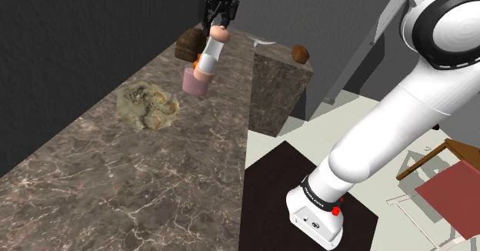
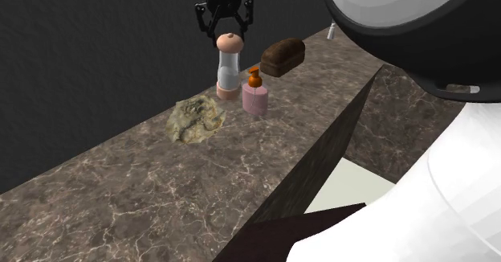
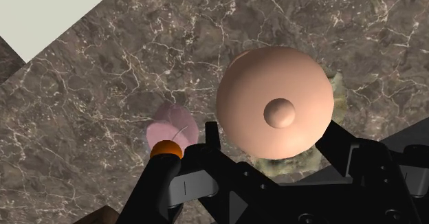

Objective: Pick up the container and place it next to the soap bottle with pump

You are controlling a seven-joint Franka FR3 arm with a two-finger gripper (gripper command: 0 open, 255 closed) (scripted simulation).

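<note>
The gripper (image 2: 229, 26) hung open right over the container (image 2: 228, 63), its fingers spread to either side of the rounded peach cap and not clasping it. The container stood upright on the table (image 2: 160, 188), just beside the pink soap bottle (image 2: 255, 98) with its orange pump, on the second exterior view's left of it. I could not tell whether the two touched.

By my reading the placing was as good as done. The sensible move was a straight lift, keeping the fingers wide so that neither caught the cap and tipped the tall container into the bottle.

The container's clear middle showed nothing inside that I could make out. The bottle's pink body hid its contents.
</note>
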